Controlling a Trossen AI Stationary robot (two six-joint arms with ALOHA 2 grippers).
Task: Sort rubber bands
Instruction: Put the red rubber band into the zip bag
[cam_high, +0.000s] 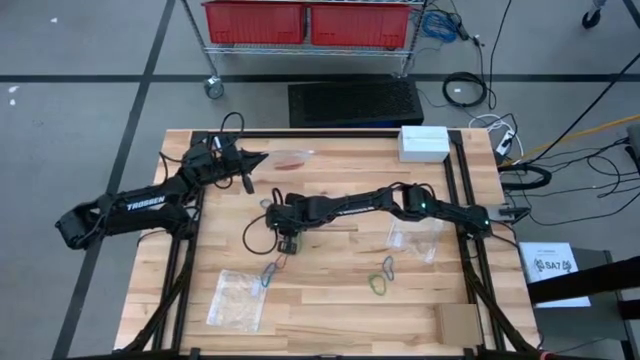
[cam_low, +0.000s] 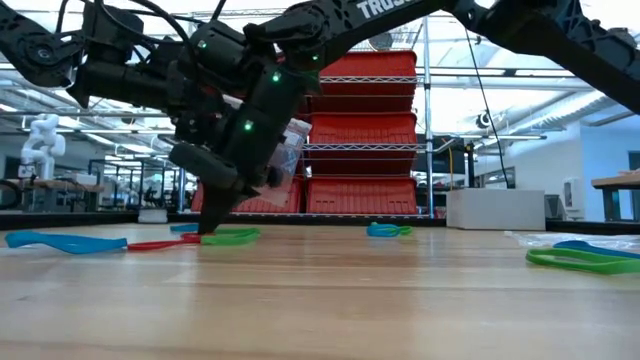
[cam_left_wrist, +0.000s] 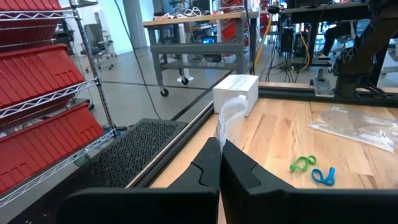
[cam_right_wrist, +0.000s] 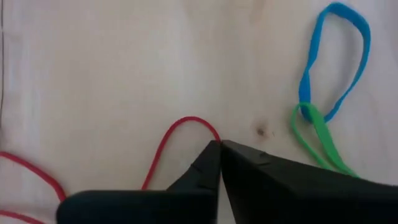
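Pick-up step of the sort, by the look of it; right gripper (cam_right_wrist: 220, 144) down at the wooden desk (cam_high: 330, 300), fingers clenched tip to tip on the red rubber band (cam_right_wrist: 177, 134), its thin loop arching up just beside the tips and running back under them; whether the strand is truly pinched or only pressed flat, hard to tell; blue rubber band (cam_right_wrist: 336, 62) and green rubber band (cam_right_wrist: 320, 134) linked together off to one side of the fingers, apart from the red one; more loops farther along the desk, a green and blue pair (cam_high: 382, 278) near a clear plastic bag (cam_high: 415, 235); left gripper (cam_left_wrist: 219, 163) off at the far desk edge, fingers clenched on a clear plastic bag (cam_left_wrist: 229, 118) held up ahead of them; next move likely a slow lift to check the red band comes free of its neighbours, then a carry toward the bag held by the left fingers
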